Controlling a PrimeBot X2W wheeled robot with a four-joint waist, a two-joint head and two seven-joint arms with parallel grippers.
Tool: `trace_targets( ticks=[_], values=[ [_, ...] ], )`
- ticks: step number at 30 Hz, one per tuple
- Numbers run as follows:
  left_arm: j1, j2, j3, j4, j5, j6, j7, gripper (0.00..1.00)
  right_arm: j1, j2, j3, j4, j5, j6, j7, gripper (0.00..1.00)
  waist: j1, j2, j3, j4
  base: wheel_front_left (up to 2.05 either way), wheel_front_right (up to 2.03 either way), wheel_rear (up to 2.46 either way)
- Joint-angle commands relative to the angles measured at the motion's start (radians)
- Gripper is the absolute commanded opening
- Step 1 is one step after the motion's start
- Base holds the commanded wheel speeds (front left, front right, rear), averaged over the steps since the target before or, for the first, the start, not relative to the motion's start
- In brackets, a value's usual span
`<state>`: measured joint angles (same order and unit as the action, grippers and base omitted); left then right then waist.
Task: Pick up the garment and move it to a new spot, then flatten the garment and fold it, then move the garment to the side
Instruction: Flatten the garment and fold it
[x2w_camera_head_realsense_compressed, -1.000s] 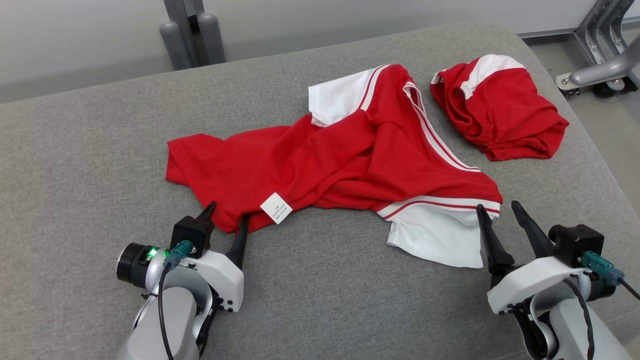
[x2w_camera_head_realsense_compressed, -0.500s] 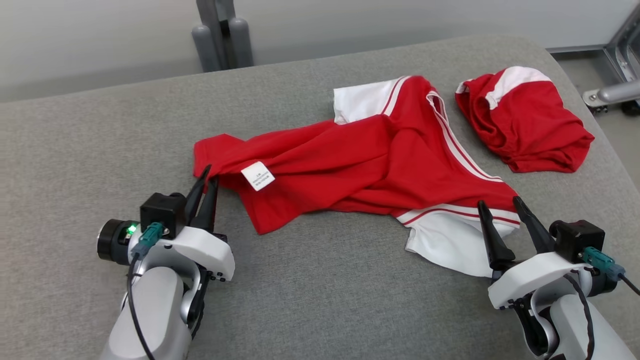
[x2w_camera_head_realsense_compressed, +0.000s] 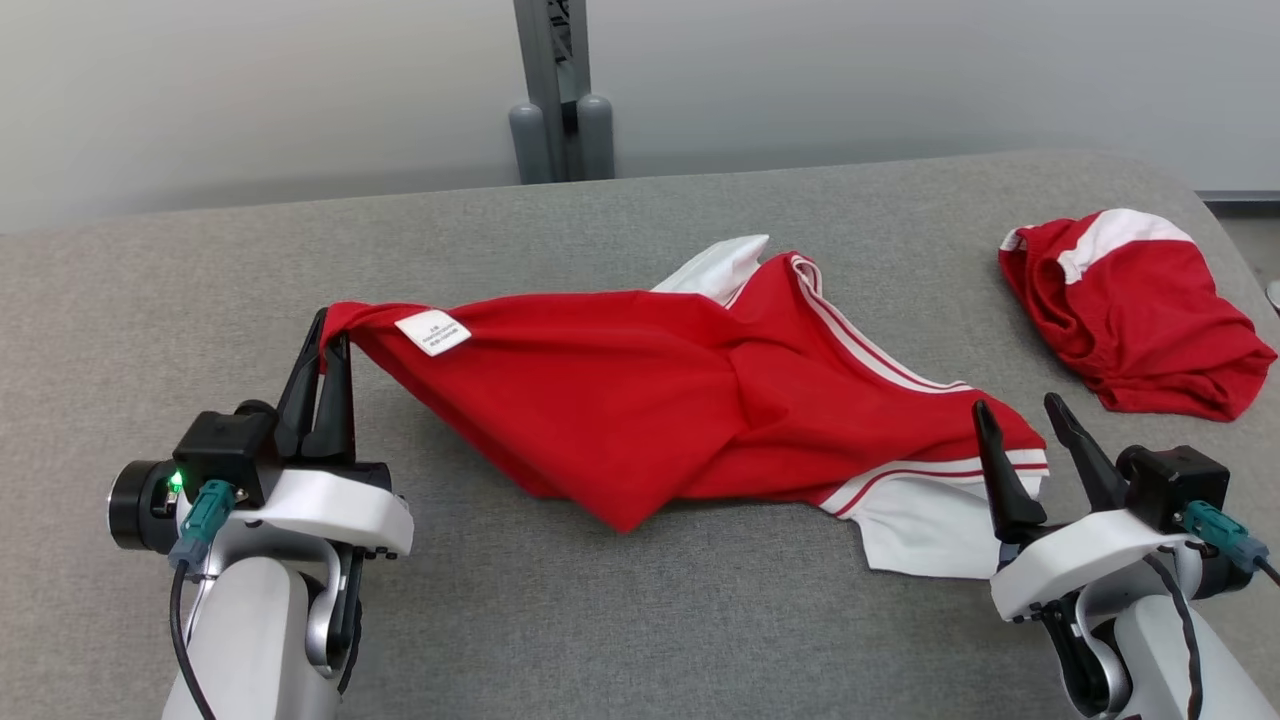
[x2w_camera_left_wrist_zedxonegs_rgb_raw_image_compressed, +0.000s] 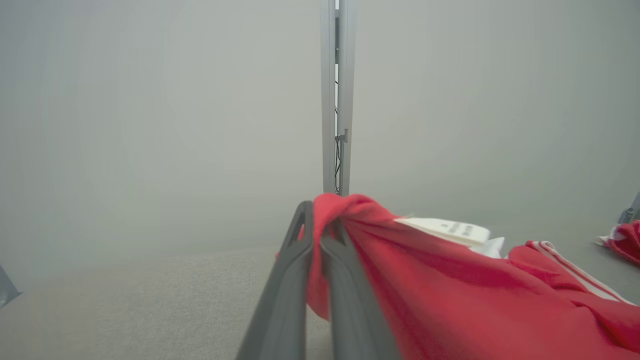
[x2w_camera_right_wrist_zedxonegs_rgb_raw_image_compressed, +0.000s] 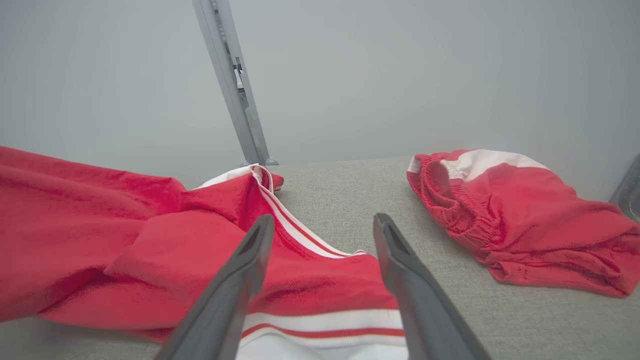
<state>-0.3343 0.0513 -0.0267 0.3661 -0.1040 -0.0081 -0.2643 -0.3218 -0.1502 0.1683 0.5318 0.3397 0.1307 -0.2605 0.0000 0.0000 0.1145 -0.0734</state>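
Observation:
A red garment (x2w_camera_head_realsense_compressed: 640, 400) with white sleeves and white stripes lies crumpled across the grey padded table (x2w_camera_head_realsense_compressed: 700, 620). My left gripper (x2w_camera_head_realsense_compressed: 330, 335) is shut on its left corner, beside a white label (x2w_camera_head_realsense_compressed: 432, 332), and holds that corner lifted off the table. In the left wrist view the dark fingers (x2w_camera_left_wrist_zedxonegs_rgb_raw_image_compressed: 300, 260) pinch a bunch of the red garment (x2w_camera_left_wrist_zedxonegs_rgb_raw_image_compressed: 450, 290). My right gripper (x2w_camera_head_realsense_compressed: 1015, 403) stands open at the garment's right end, by the striped white sleeve (x2w_camera_head_realsense_compressed: 920, 530). In the right wrist view the right gripper (x2w_camera_right_wrist_zedxonegs_rgb_raw_image_compressed: 324, 220) shows wide-open jaws above the garment (x2w_camera_right_wrist_zedxonegs_rgb_raw_image_compressed: 150, 240), holding nothing.
A second red-and-white piece with an elastic waist (x2w_camera_head_realsense_compressed: 1130, 310) lies bunched at the table's far right (x2w_camera_right_wrist_zedxonegs_rgb_raw_image_compressed: 515, 215). A grey metal post (x2w_camera_head_realsense_compressed: 560, 90) stands behind the table against a pale wall. The table's right edge curves down near the bunched piece.
My left gripper shut on the garment's near-left corner, then raised it and drew it left, stretching the cloth. The head camera shifted. The right gripper stayed open but moved a little.

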Motion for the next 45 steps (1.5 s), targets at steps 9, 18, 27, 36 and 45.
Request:
trace_targets(
  ticks=[9,18,27,36,45],
  values=[
    [0.048,0.003,0.034,0.016,-0.007,-0.03,0.0,0.0,0.021,0.01,0.0,0.003,-0.016,0.0,-0.005,1.0,0.0,0.0,-0.039,0.063,0.0,0.0,0.0],
    [-0.01,0.024,0.104,0.047,-0.004,-0.054,0.0,0.0,0.018,0.022,0.011,0.009,-0.011,0.0,-0.005,1.0,0.0,0.0,-0.06,0.052,0.0,0.0,0.0],
    [0.029,0.016,0.033,0.184,-0.003,-0.099,0.0,0.0,0.006,0.014,0.011,0.002,-0.01,0.0,-0.005,1.0,0.0,0.0,-0.069,0.068,0.0,0.0,0.0],
    [0.045,0.007,-0.044,0.294,-0.017,-0.113,0.0,0.0,0.015,0.008,0.011,0.002,-0.014,0.0,-0.005,1.0,0.0,0.0,-0.071,0.113,0.0,0.0,0.0],
    [0.028,0.011,-0.145,0.442,-0.069,-0.122,0.065,0.0,0.024,0.011,0.013,0.009,-0.012,0.0,-0.005,1.0,0.0,0.0,-0.086,0.17,0.0,0.0,0.0]
  ],
)
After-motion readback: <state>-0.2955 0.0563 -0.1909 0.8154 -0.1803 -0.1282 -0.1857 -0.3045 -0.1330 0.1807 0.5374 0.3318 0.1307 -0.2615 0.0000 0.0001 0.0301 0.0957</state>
